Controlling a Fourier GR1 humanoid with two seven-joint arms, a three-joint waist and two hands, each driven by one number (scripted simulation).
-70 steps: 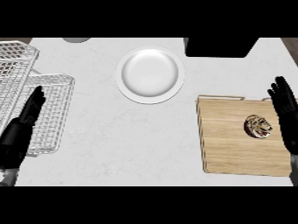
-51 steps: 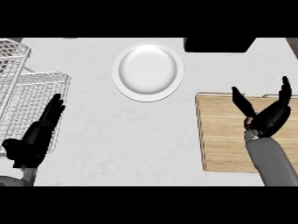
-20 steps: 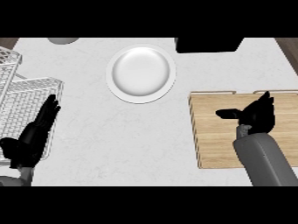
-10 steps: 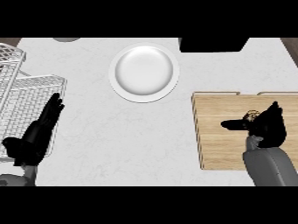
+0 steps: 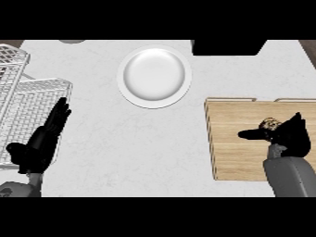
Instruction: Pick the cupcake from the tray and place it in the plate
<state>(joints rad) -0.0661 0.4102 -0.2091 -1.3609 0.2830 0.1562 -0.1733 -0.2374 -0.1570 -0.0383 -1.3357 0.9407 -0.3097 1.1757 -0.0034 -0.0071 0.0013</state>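
Since a moment ago the right hand (image 5: pixel 292 135) has settled lower over the wooden tray (image 5: pixel 236 157), and its fingers have drawn in around the cupcake (image 5: pixel 269 124). Only a bit of the cupcake shows, a pale brown lump peeking out at the far-left edge of the hand, with the thumb reaching out to the left just beside it and the fingers curled over its right side. It sits on the tray, toward the middle right of the board, and I cannot tell whether it has left the wood yet. The grey right forearm (image 5: pixel 293 178) runs up from the near edge straight to that hand.

The tray lies on the right side of the white counter (image 5: pixel 140 148), its far edge notched with two cutouts. Farther away and to the left of it is the white plate (image 5: pixel 154 76), bare, well apart from the tray. Beyond the plate to the right, a dark box (image 5: pixel 228 46) stands at the far edge of the counter.

Over on the left, the left hand (image 5: pixel 42 141) rests with its fingers straight and together, pointing away, lying over the near right corner of a wire dish rack (image 5: pixel 9 97) that fills the left side.
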